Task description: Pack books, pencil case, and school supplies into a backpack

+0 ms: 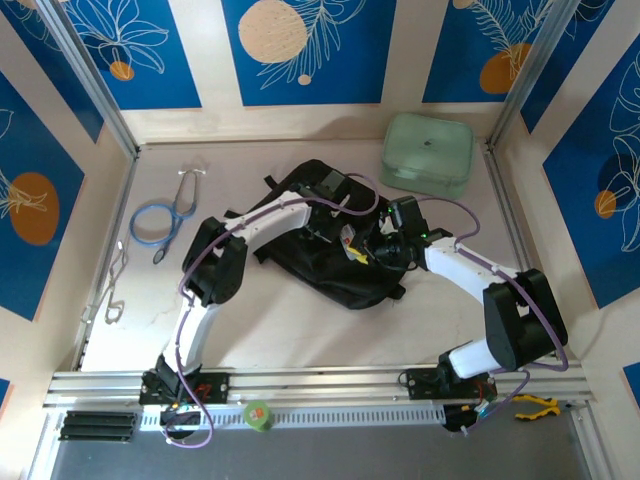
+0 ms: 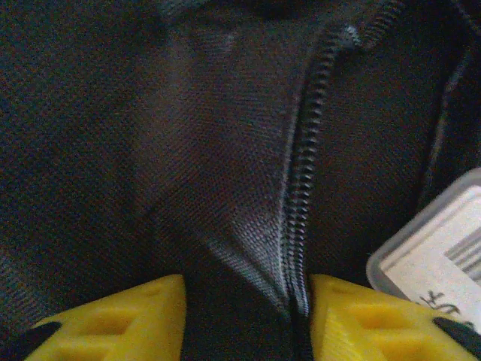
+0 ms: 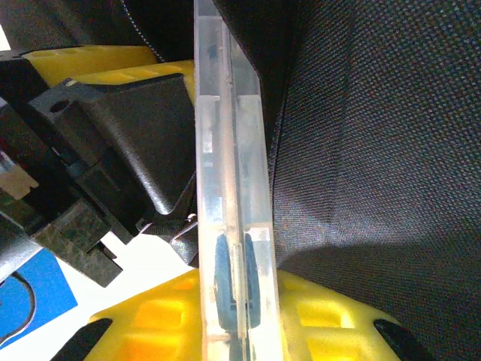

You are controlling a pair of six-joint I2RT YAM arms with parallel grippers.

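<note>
Blue wall panels (image 1: 310, 50) with white leaf drawings and orange circles box in a beige table (image 1: 300, 340). A big black soft fabric backpack (image 1: 325, 275) is slumped pretty much dead centre on it. From the bag, a mint-green padded pouch (image 1: 428, 152) sits at about 1 o'clock, almost touching it, and a stethoscope with blue tubing (image 1: 165, 215) lies around 9 o'clock. A green roll of tape (image 1: 258, 413) sits down on the front rail, and yellow-handled pliers (image 1: 535, 404) are off at 4 o'clock.

Both arms meet over the middle of the bag. The right gripper (image 3: 237, 323) is clamped on the slim translucent whitish pencil case (image 3: 229, 150). In the right wrist view the case stands edge-on between the two yellow fingers (image 3: 150, 320) and runs up toward 12 o'clock. Black bag fabric is right beside it on the 3 o'clock side, and something blue shows inside the case near the pads.

The left gripper (image 2: 248, 316) is pressed close to the bag. Its yellow fingers (image 2: 113, 320) sit on either side of a ridge of fabric and the black zipper (image 2: 304, 203), which runs from 1 o'clock down to 6 o'clock. Honestly can't tell if they're actually pinching the cloth or just straddling it. A corner of the case (image 2: 432, 256) pokes in at 4 o'clock, just beside the right-hand finger.
</note>
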